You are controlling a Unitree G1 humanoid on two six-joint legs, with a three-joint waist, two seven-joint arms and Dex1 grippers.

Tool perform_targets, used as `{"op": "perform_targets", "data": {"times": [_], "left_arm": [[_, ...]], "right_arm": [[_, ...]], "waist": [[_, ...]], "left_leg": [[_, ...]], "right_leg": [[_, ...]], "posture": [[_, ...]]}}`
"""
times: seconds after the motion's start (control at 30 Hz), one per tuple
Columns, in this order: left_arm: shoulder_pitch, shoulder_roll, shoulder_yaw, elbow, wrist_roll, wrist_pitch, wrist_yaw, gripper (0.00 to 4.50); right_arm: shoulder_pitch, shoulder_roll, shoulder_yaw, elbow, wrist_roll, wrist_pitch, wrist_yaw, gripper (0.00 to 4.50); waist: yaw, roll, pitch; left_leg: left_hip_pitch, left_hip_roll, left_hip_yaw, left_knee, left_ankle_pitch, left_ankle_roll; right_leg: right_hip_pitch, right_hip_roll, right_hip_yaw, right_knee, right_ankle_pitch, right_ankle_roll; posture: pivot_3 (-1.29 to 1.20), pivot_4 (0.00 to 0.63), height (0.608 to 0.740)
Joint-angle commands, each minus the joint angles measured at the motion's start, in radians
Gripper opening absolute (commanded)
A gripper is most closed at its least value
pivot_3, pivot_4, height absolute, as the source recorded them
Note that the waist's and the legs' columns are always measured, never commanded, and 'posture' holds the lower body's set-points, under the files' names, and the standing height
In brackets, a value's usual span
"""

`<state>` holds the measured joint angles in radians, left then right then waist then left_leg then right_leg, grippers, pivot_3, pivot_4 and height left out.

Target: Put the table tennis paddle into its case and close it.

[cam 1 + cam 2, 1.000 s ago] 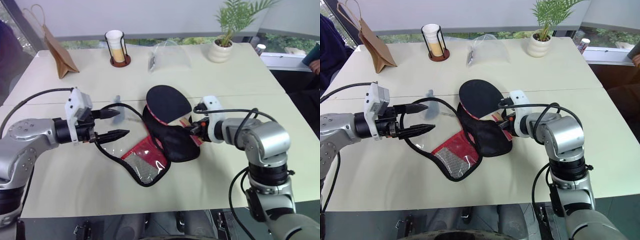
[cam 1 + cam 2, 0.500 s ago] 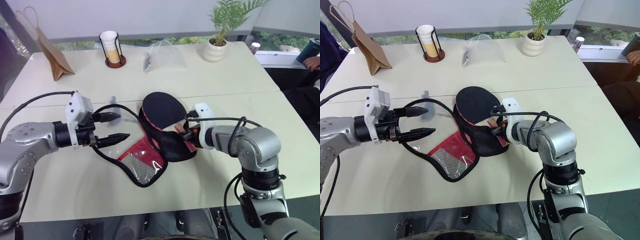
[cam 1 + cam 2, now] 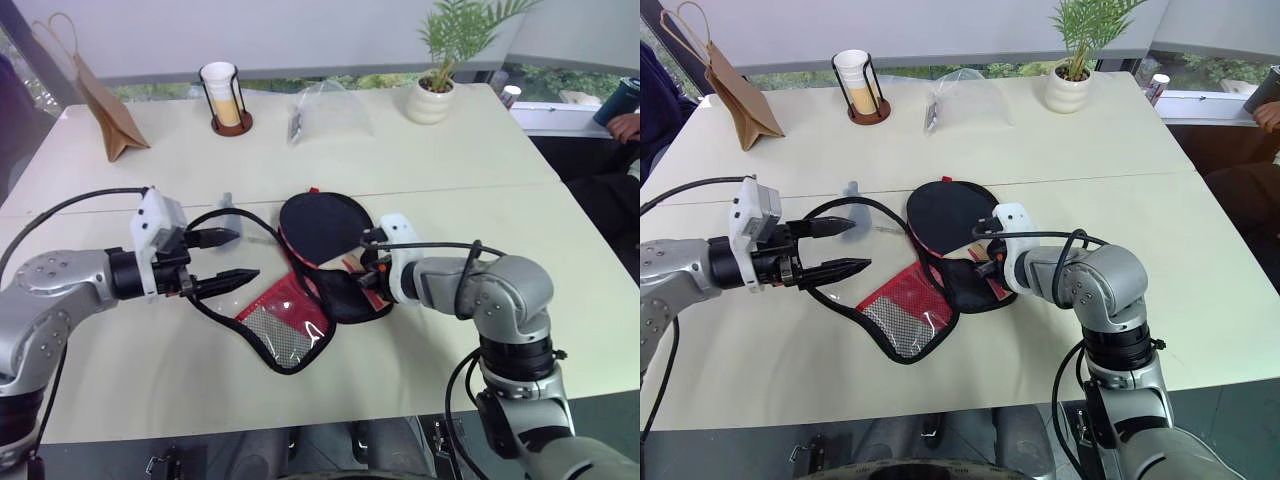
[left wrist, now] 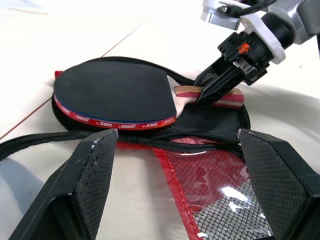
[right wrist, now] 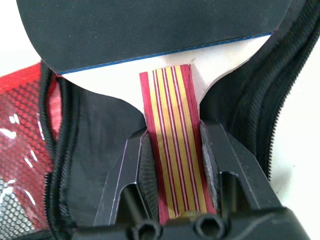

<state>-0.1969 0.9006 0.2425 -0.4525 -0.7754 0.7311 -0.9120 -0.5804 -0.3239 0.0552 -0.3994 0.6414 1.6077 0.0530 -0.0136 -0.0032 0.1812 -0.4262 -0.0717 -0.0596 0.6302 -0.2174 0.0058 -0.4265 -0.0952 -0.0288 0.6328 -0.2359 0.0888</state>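
Observation:
The table tennis paddle (image 3: 322, 222) lies with its black face up on the black half of the open case (image 3: 285, 310). The case's red panel and mesh pocket are spread toward the table's front. My right gripper (image 3: 365, 272) is shut on the paddle's striped handle (image 5: 172, 150), one finger on each side. To the left, my left gripper (image 3: 248, 255) hovers open and points at the case. The case's black zip edge (image 4: 50, 137) loops past its fingers (image 4: 90, 175), and nothing is clamped between them.
At the far side of the table stand a brown paper bag (image 3: 100, 100), a cup in a wire holder (image 3: 225, 95), a clear plastic bag (image 3: 330, 110) and a potted plant (image 3: 435, 95). A person's hand (image 3: 625, 120) shows at the right edge.
My right gripper has shifted slightly left and down with the paddle, so the blade lies flatter on the case. The left gripper has stayed put and open.

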Motion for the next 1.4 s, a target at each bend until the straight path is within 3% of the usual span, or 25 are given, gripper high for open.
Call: {"op": "perform_targets", "data": {"times": [0.03, 0.13, 0.2, 0.27, 0.43, 0.57, 0.67, 0.77, 0.93, 1.17, 1.27, 1.4], "left_arm": [[0.0, 0.009, 0.033, -0.022, -0.011, -0.006, 0.001, 3.98], [0.001, 0.01, 0.034, -0.019, -0.009, -0.007, -0.003, 3.98], [0.002, 0.013, 0.035, -0.016, -0.008, -0.008, -0.009, 3.98], [0.002, 0.016, 0.036, -0.011, -0.007, -0.009, -0.015, 3.98], [0.018, 0.055, 0.062, 0.01, -0.003, -0.009, -0.062, 3.98], [0.076, 0.14, 0.126, 0.058, 0.026, -0.033, -0.151, 3.98], [0.131, 0.219, 0.197, 0.146, 0.064, -0.066, -0.247, 3.98], [0.189, 0.263, 0.235, 0.217, 0.11, -0.118, -0.328, 3.98], [0.305, 0.298, 0.253, 0.317, 0.22, -0.236, -0.435, 3.98], [0.27, 0.215, 0.086, 0.454, 0.391, -0.465, -0.392, 3.98], [0.175, 0.118, -0.008, 0.518, 0.465, -0.577, -0.327, 3.98], [0.086, -0.012, -0.066, 0.532, 0.445, -0.587, -0.286, 3.98]], "right_arm": [[-0.018, -0.001, -0.009, -0.015, 0.037, 0.007, -0.022, 1.31], [-0.033, 0.003, -0.017, -0.008, 0.045, 0.007, -0.036, 2.58], [-0.048, 0.001, -0.025, -0.006, 0.053, 0.007, -0.034, 3.71], [-0.063, -0.003, -0.03, -0.005, 0.065, 0.007, -0.028, 4.47], [-0.158, -0.073, -0.061, -0.083, 0.163, 0.003, 0.15, 4.47], [-0.192, -0.216, -0.057, -0.121, 0.207, -0.102, 0.339, 4.47], [-0.165, -0.409, -0.016, -0.12, 0.159, -0.32, 0.58, 4.47], [-0.134, -0.525, 0.027, -0.069, 0.082, -0.502, 0.734, 4.47], [-0.13, -0.569, 0.056, 0.017, -0.006, -0.666, 0.845, 4.47], [-0.14, -0.55, 0.053, 0.034, -0.049, -0.699, 0.865, 4.47], [-0.138, -0.547, 0.048, 0.027, -0.054, -0.694, 0.862, 4.47], [-0.138, -0.549, 0.039, 0.014, -0.053, -0.678, 0.852, 4.47]], "waist": [[0.0, 0.0, 0.0], [0.0, 0.0, 0.0], [0.0, 0.0, 0.0], [0.0, 0.0, 0.0], [-0.001, 0.0, 0.0], [-0.001, 0.0, 0.0], [0.001, 0.0, 0.0], [-0.001, 0.0, 0.0], [-0.006, 0.0, 0.0], [0.006, 0.0, 0.0], [0.011, 0.0, 0.0], [0.019, -0.001, 0.0]], "left_leg": [[0.0, 0.0, 0.0, 0.0, 0.0, 0.0], [0.0, 0.0, 0.0, 0.0, 0.0, 0.0], [0.0, 0.0, 0.0, 0.0, 0.0, 0.0], [0.0, 0.0, 0.0, 0.0, 0.0, 0.0], [0.0, 0.0, 0.0, 0.0, 0.0, 0.0], [0.001, 0.001, 0.0, 0.0, 0.0, 0.001], [0.0, 0.0, 0.001, 0.0, -0.001, 0.001], [0.001, 0.001, 0.002, 0.0, -0.001, 0.002], [0.001, 0.002, 0.003, 0.0, -0.001, 0.002], [0.0, 0.002, 0.002, -0.001, -0.001, 0.001], [-0.001, 0.001, 0.002, -0.001, -0.002, 0.001], [-0.001, 0.001, 0.002, 0.0, -0.001, 0.001]], "right_leg": [[0.0, 0.0, 0.0, 0.0, 0.0, 0.0], [0.0, 0.0, 0.0, 0.0, 0.0, 0.0], [0.0, 0.0, 0.0, 0.0, 0.0, 0.0], [0.0, 0.0, 0.0, 0.0, 0.0, 0.0], [0.0, 0.001, -0.001, 0.0, 0.0, 0.0], [0.001, 0.001, -0.001, 0.0, 0.0, 0.0], [0.001, 0.001, -0.002, -0.001, -0.001, 0.0], [0.002, 0.0, -0.002, -0.003, -0.001, -0.001], [0.001, -0.002, -0.001, -0.003, -0.003, -0.003], [0.0, -0.005, 0.0, -0.004, -0.003, -0.004], [0.0, -0.006, 0.0, -0.004, -0.003, -0.004], [0.0, -0.006, 0.0, -0.004, -0.002, -0.003]], "posture": [[0.0, 0.15, 0.734], [0.0, 0.15, 0.734], [0.0, 0.15, 0.734], [0.0, 0.15, 0.734], [0.0, 0.15, 0.734], [0.0, 0.15, 0.734], [0.0, 0.15, 0.734], [0.0, 0.15, 0.734], [0.0, 0.15, 0.734], [0.0, 0.15, 0.734], [0.0, 0.15, 0.734], [0.0, 0.15, 0.734]]}}
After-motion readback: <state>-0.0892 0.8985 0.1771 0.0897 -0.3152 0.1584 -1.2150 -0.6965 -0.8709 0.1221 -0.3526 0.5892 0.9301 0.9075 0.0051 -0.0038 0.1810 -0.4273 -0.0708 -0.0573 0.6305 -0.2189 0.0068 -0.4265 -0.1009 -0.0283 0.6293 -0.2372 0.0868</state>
